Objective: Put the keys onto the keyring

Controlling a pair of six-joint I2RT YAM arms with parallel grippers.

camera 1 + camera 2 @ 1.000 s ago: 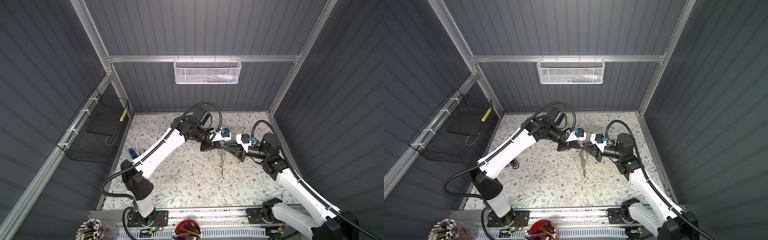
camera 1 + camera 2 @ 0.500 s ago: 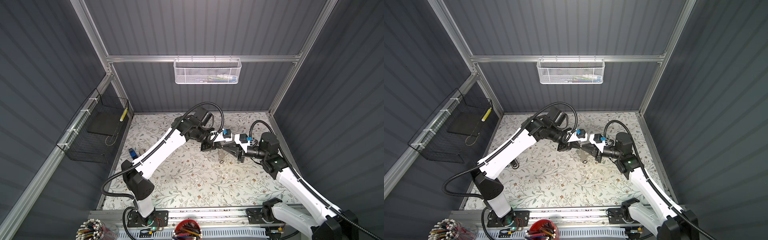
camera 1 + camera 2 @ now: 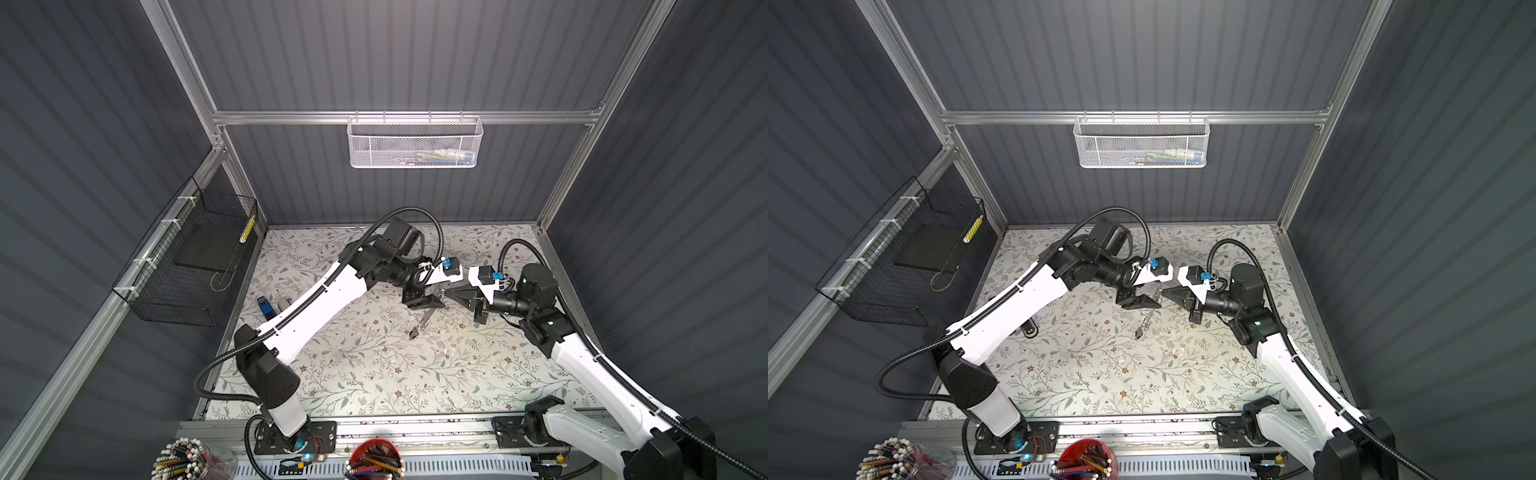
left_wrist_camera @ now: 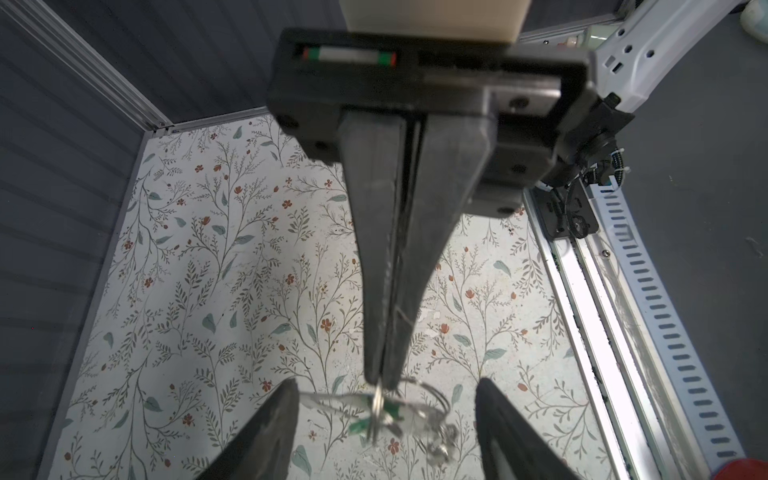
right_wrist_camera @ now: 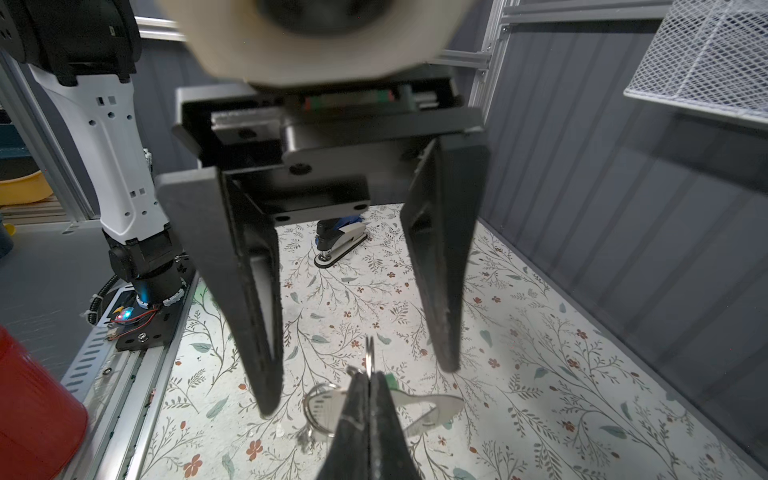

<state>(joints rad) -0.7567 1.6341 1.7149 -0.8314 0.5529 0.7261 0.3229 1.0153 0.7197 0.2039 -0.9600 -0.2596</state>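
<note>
A floral-patterned table [image 3: 374, 374] fills the floor of a booth with dark ribbed walls [image 3: 415, 62], and the work hangs in the air above its middle. The keyring [image 5: 446, 404], a flat grey piece with a cutout, dangles in one bunch with a green tag [image 5: 390, 379] and the keys [image 4: 438, 444], which show only as blurred metal bits; which loop joins which I cannot tell. All of it hangs from a thin metal ring [image 5: 369, 357] pinched edge-on in the tightly closed tips of the right gripper [image 4: 380, 376], probably so the ring stands steady and free for threading. The left gripper [image 5: 359, 388] faces it with its fingers spread wide, one on each side of the ring and touching nothing, likely poised to take a key or the ring. A blue stapler [image 5: 340, 241] sits well apart by the wall.
</note>
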